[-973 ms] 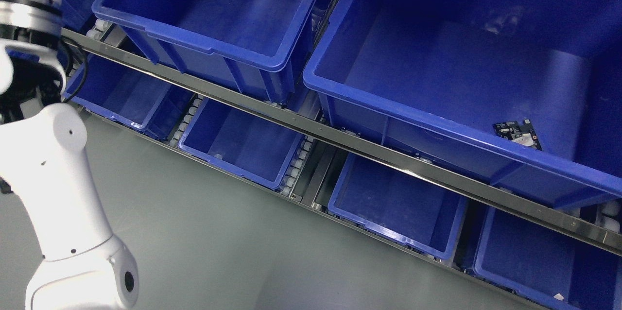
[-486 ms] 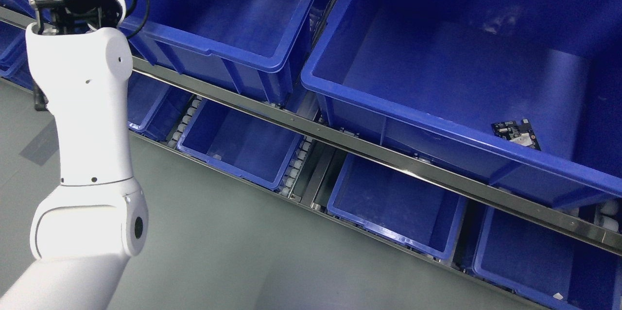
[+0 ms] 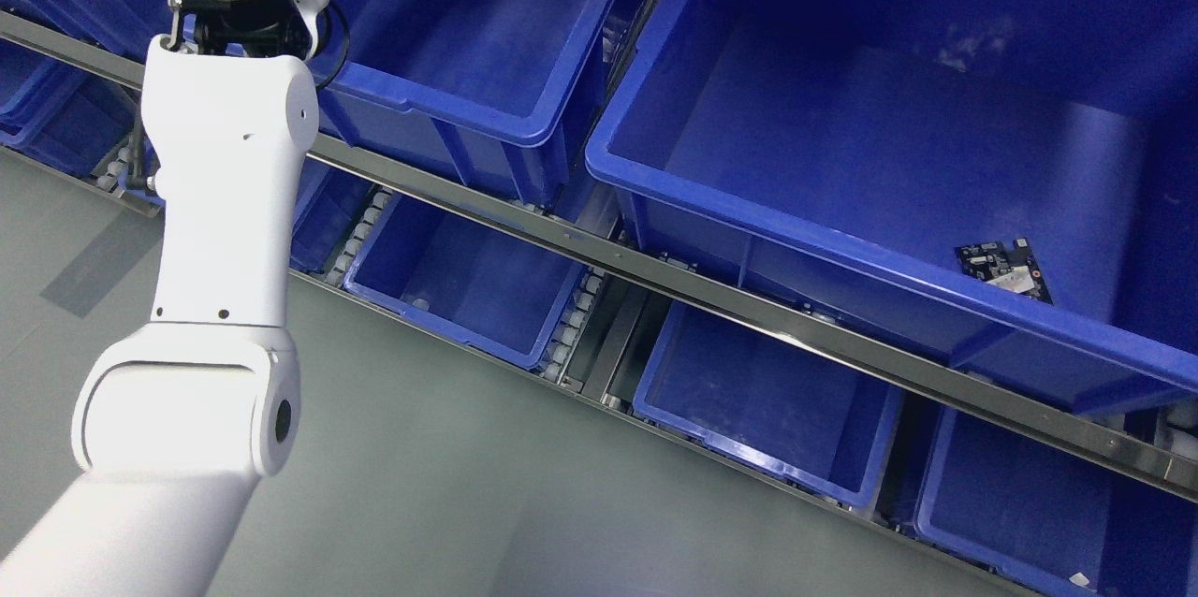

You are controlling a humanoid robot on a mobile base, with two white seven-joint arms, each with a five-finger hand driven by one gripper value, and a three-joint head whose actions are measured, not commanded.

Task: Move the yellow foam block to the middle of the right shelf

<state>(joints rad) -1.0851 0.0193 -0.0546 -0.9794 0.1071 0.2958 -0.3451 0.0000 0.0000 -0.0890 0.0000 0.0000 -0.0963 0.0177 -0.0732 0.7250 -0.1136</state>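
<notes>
Left arm (image 3: pixel 225 204) reaching up past upper-left bin (image 3: pixel 468 26), hand out of frame, so can't tell fingers' state. Yellow foam block nowhere visible. Guessing still reach/carry stage; next needs target bin lined up.

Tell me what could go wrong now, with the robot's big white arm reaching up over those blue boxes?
The left arm crosses the metal shelf rail and the rim of the upper left bin, so it might bump or catch on them. Its hand is out of the picture past the top edge, and no yellow foam block shows, so nobody can check the grip from here. The circuit board in the big bin could get knocked later.
</notes>
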